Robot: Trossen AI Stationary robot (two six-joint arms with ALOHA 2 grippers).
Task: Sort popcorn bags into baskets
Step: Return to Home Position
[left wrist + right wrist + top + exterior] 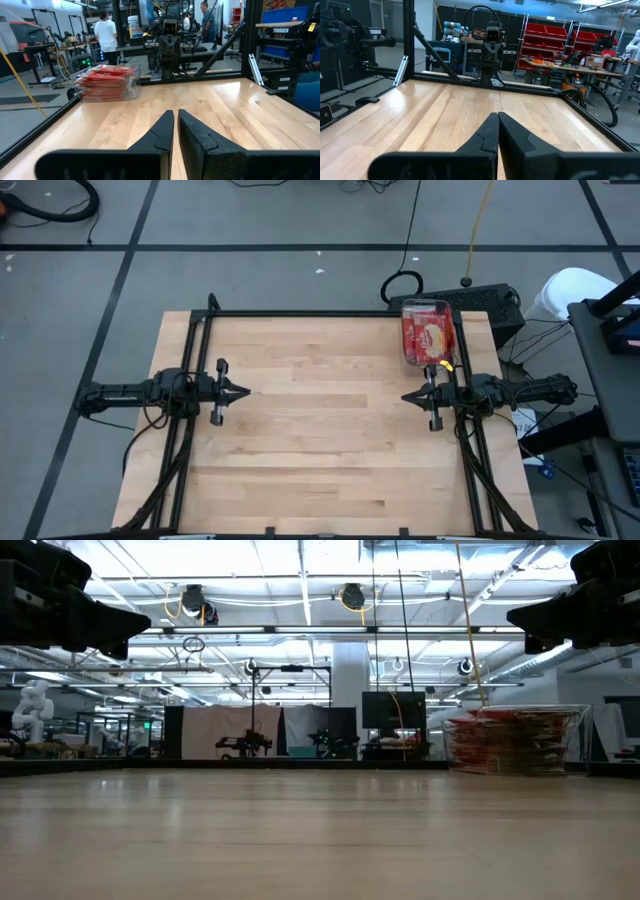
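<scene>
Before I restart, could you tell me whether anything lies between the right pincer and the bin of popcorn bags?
Nothing visible does: only tabletop separates the right pincer from the clear bin holding them.

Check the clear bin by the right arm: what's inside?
Red popcorn bags, stacked flat to about the rim of the clear bin. The top one faces up with its cream oval. The bags underneath are covered, so no exact count.

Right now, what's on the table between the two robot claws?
Nothing. The high view shows only bare table between the left gripper and the right gripper.
</scene>
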